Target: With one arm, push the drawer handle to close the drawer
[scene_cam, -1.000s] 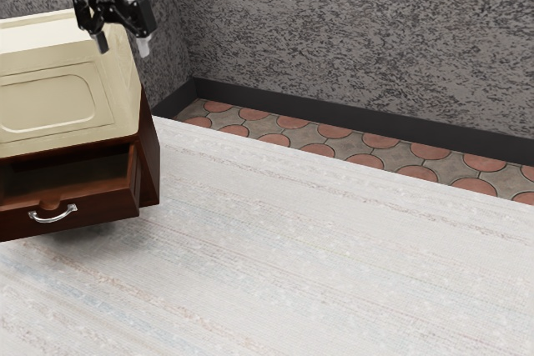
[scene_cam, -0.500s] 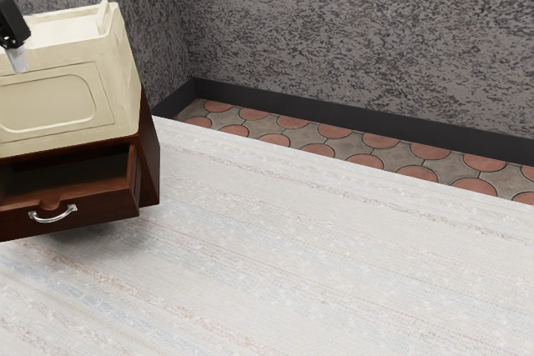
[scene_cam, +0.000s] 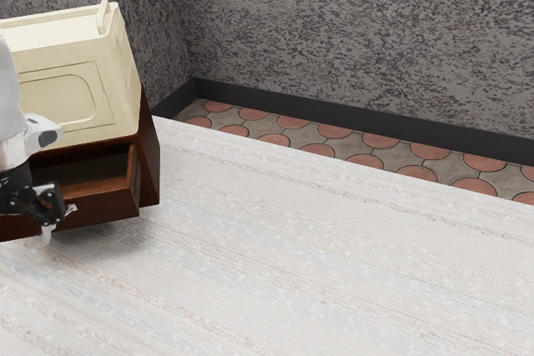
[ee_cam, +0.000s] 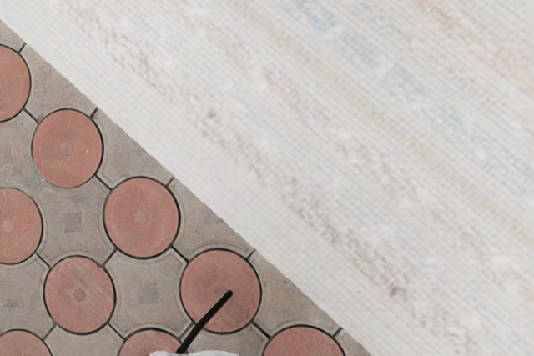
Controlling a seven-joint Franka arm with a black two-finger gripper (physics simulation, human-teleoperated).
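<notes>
Drawer (scene_cam: pixel 108 206): brown, at the exterior view's left; extended from the cabinet (scene_cam: pixel 149 156), with its interior exposed along the upper side. Not closed.
Handle (scene_cam: pixel 72 208): bright metal, mounted on the drawer's front; largely hidden behind the claw (scene_cam: pixel 47 233), one end visible.
Claw condition: black mechanism with a pale tip, pointing downward in front of the drawer's front. Whether released or clenched cannot be told.
Contact: claw and handle overlap in the exterior view; touching or apart cannot be determined.
Arm (scene_cam: pixel 10 97): pale, entering at the exterior view's left edge and passing in front of the cabinet's cream upper section (scene_cam: pixel 123 89).
Upper section: directly above the drawer; recessed panel on its front face.
Worktop (scene_cam: pixel 317 264): pale, with faint blue and reddish streaks; also seen in the wrist view.
Floor (ee_cam: pixel 141 218): round reddish tiles set in grey, beyond the worktop's edge.
Wall (scene_cam: pixel 359 31): mottled grey, dark skirting (scene_cam: pixel 334 118) at its foot.
Unidentified item: thin black rod (ee_cam: pixel 204 322) in the wrist view, pale rounded piece (ee_cam: pixel 196 353) at its base.
</notes>
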